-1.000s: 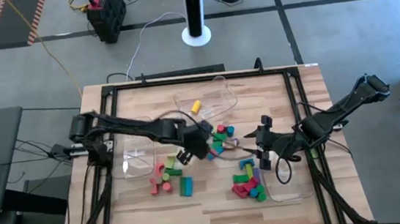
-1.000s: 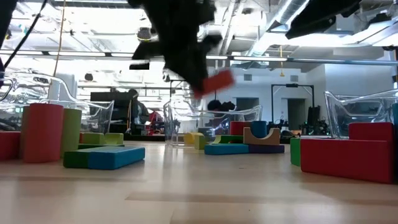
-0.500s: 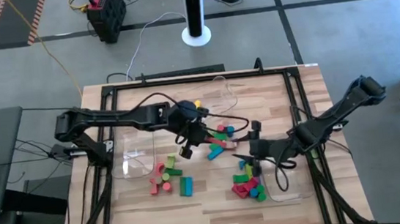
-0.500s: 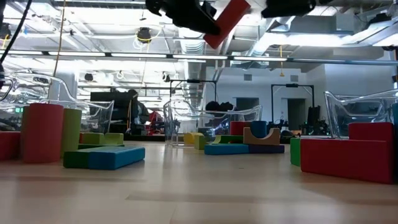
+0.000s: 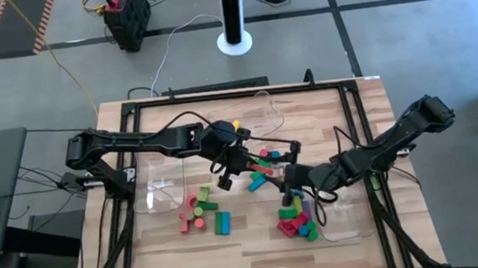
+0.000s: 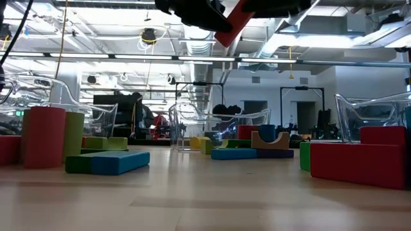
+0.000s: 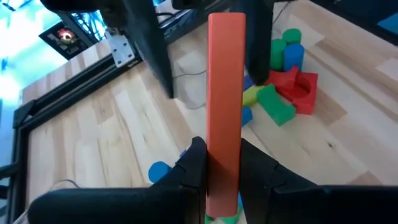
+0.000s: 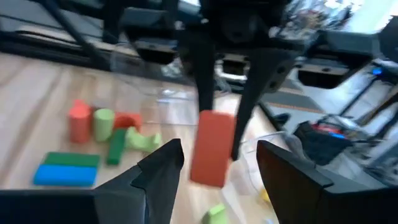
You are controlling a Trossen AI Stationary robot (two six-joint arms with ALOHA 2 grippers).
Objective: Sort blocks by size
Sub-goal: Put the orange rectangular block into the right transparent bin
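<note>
1. Left gripper [image 5: 239, 154] is up over mid-table, fingers [image 7: 194, 163] clamped tight on the long red bar [image 7: 225, 106], held off the wood, tilted in the low view
2. Right gripper [image 5: 290, 166] is at 3 o'clock of the left one, close, jaws spread wide with the end of the red bar [image 8: 211, 148] between them
3. Open room: bare wood along the table [image 5: 259, 246] front edge at 6 o'clock, and the far left strip at 9 o'clock
4. Blocks sit in three lots: left cluster [image 5: 201, 213] at 7 o'clock of the left gripper, centre cluster [image 5: 264, 168] right under both grippers, right cluster [image 5: 297, 220] at 5 o'clock
5. Clear bins: one [image 5: 246, 116] at 12 o'clock holding a yellow block [image 5: 234, 126], one [image 5: 161, 191] at 9 o'clock, one [image 5: 346, 219] at 4 o'clock by the right edge
6. In the way: the two arms nearly meet over the centre cluster; black frame rails [image 5: 357, 123] run down both table sides
7. Low view: red cylinder [image 6: 43, 136] and blue bar [image 6: 119, 161] near left, big red block [image 6: 366, 160] near right
</note>
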